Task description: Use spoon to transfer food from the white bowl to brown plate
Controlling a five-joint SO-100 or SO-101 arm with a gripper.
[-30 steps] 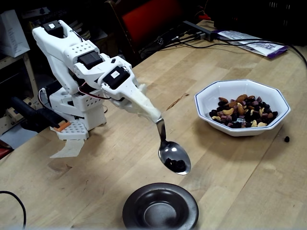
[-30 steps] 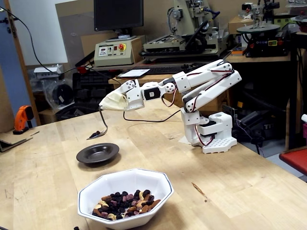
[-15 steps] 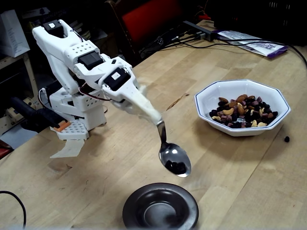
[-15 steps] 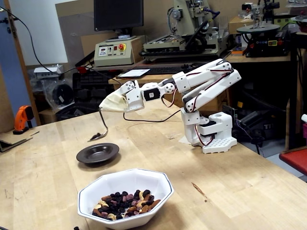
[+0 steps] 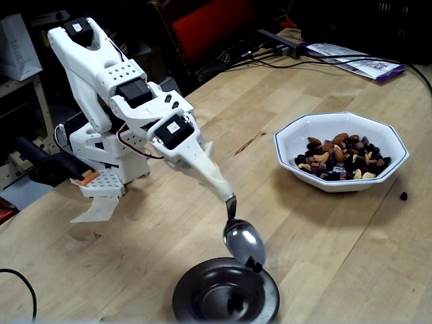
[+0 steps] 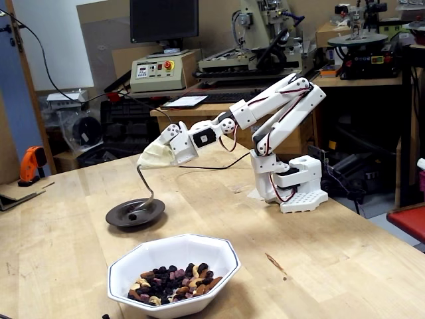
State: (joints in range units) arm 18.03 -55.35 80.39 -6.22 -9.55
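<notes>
My white gripper (image 5: 221, 187) is shut on the silver spoon (image 5: 243, 241), which hangs bowl-down and tilted over the far rim of the brown plate (image 5: 187, 297). A dark piece of food clings to the spoon's lower tip (image 5: 255, 263), and another dark piece (image 5: 235, 304) lies in the plate's centre. The white bowl (image 5: 337, 183) stands to the right, holding the food (image 5: 341, 158) of nuts and dark pieces. In the other fixed view the gripper (image 6: 143, 163) holds the spoon (image 6: 145, 189) down into the plate (image 6: 117, 216), with the bowl (image 6: 166, 251) and its food (image 6: 172, 282) in front.
The arm's white base (image 5: 101, 179) stands at the table's back left. One stray dark piece (image 5: 403, 196) lies on the table right of the bowl. Papers (image 5: 358, 62) and cables lie at the far edge. A workbench with machines (image 6: 265, 46) stands behind the table.
</notes>
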